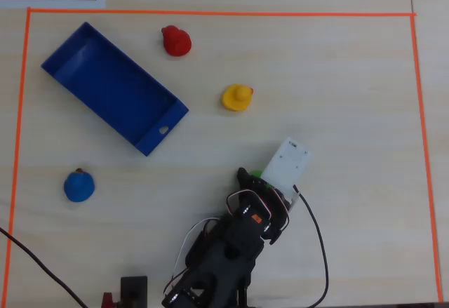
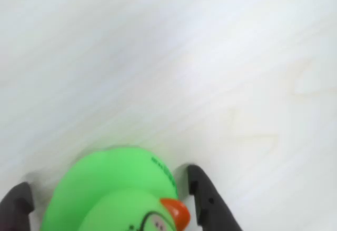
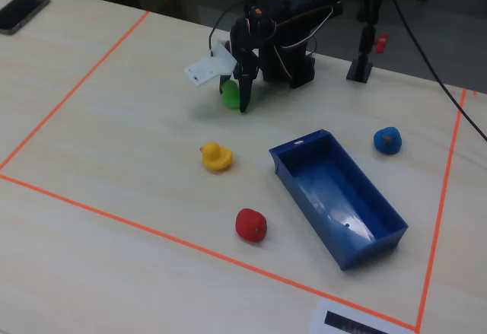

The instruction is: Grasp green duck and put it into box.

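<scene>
Wrist view: fingers (image 2: 108, 199) straddle duck (image 2: 118, 194), released, near tabletop's arm-side edge; duck likely light, squashy, slippery; grip body sides.

Black arm (image 1: 231, 252), white wrist plate (image 1: 286, 162), dark cables (image 1: 317, 238)

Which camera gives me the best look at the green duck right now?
The wrist view: the green duck fills the lower frame, beak visible, between the hand's fingers. Overhead shows only a green sliver under the arm; the fixed view shows a small patch.
</scene>
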